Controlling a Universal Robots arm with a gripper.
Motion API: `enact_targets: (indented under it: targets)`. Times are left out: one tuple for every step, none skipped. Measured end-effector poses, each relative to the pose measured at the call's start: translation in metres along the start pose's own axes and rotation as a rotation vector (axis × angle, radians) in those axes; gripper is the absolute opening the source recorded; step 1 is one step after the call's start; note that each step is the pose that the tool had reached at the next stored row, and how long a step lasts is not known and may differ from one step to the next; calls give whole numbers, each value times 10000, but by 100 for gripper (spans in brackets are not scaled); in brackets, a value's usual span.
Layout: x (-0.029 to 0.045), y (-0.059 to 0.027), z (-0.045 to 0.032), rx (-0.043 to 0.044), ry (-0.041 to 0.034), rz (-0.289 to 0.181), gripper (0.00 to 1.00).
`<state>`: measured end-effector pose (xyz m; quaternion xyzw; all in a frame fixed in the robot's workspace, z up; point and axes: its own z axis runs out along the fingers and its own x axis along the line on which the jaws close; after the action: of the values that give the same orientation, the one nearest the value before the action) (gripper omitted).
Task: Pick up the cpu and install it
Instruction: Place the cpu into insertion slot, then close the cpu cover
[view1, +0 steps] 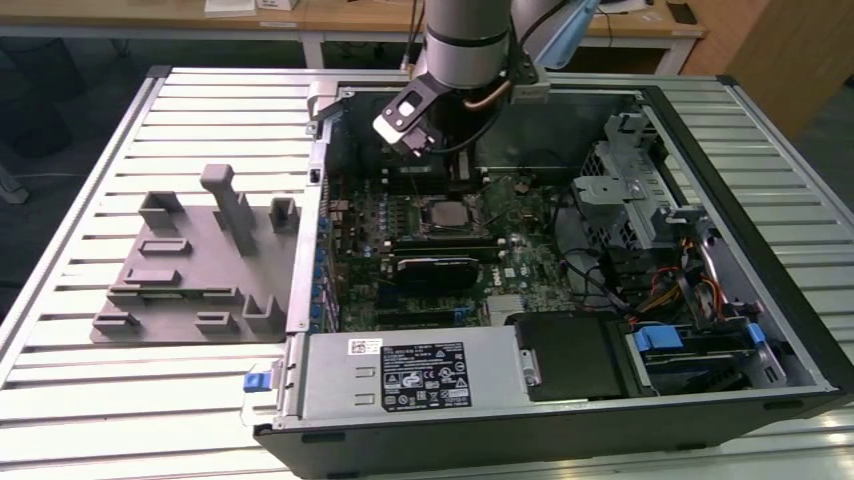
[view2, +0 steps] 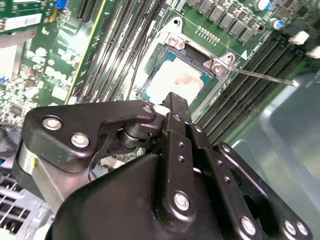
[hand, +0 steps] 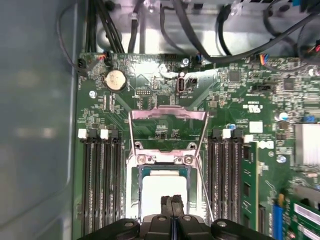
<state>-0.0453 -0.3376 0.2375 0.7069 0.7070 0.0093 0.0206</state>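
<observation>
Slatted metal table (view1: 80, 400), open PC case (view1: 801, 330): cpu (hand: 162, 187) lies in the motherboard socket, gripper (hand: 172, 201) right over it, pinched closed on nothing, load frame (hand: 167, 114) not yet down, so seating looks done; next move needs chip left undisturbed.

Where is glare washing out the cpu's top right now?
In the first wrist view the cpu top is washed out white; in the second wrist view the cpu glares white with a pinkish patch; in the exterior view the cpu looks dim grey, without glare.
</observation>
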Motion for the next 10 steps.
enact_targets:
  targets:
    - [-1,1,-31,-1,-1,-1,11]
    - [-1,3,-62,-3,-2,-1,11]
    - [-2,4,-91,-6,-2,-1,11]
    - [-2,5,-114,-7,-2,-1,11]
    - [-2,5,-132,-9,-3,0,11]
    - [-3,6,-145,-11,-2,0,11]
    - [-2,6,-148,-12,0,0,11]
    - [-2,6,-148,-12,0,0,11]
    - [-3,6,-152,-12,-1,0,11]
    - [-3,6,-155,-12,-1,0,11]
